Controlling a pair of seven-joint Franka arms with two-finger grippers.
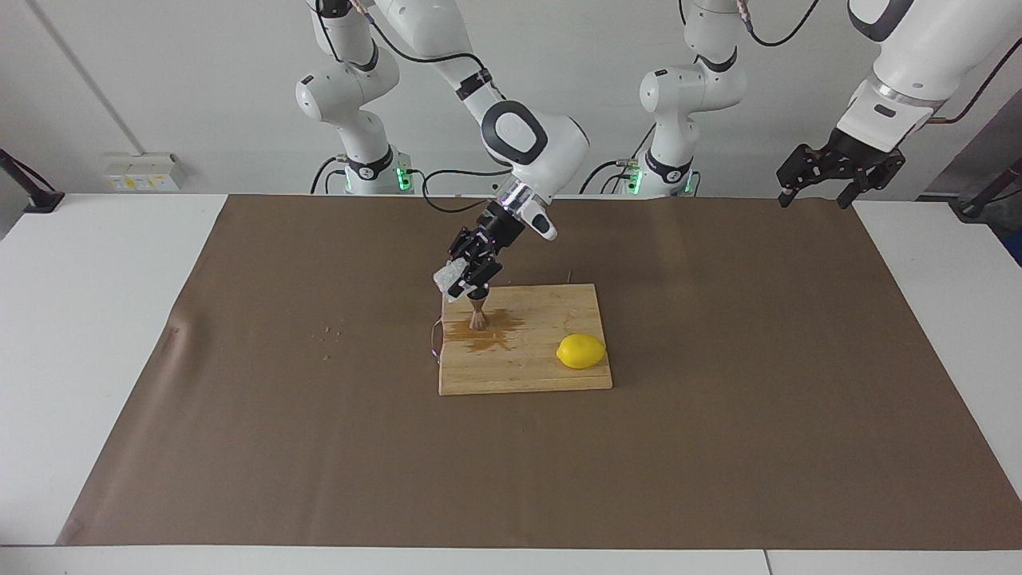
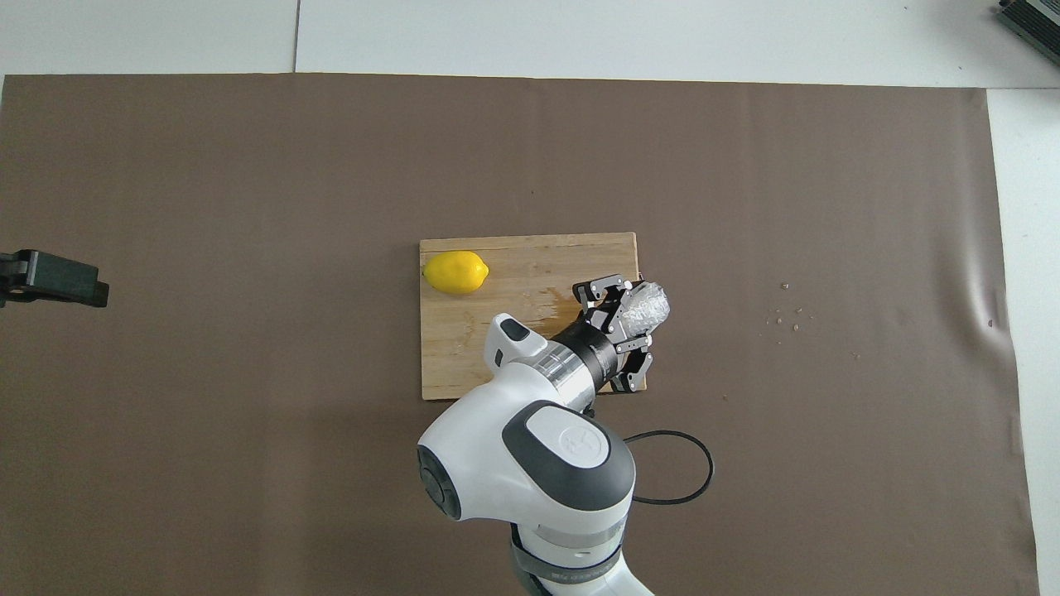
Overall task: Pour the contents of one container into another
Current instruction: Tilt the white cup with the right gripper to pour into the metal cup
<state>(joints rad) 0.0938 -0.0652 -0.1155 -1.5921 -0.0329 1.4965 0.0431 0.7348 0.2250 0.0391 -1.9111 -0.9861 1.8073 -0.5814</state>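
My right gripper is shut on the translucent whitish cup and holds it tilted just above the steel jigger. The jigger stands upright on the wooden cutting board, near the board's corner closest to the robots at the right arm's end. A dark wet stain spreads on the board around the jigger. In the overhead view the right gripper and the cup cover the jigger. My left gripper is open and empty, raised over the left arm's end of the table, waiting.
A yellow lemon lies on the board toward the left arm's end, farther from the robots than the jigger. A brown mat covers the table. Small crumbs lie on the mat toward the right arm's end. A black cable loop hangs from the right arm, above the mat.
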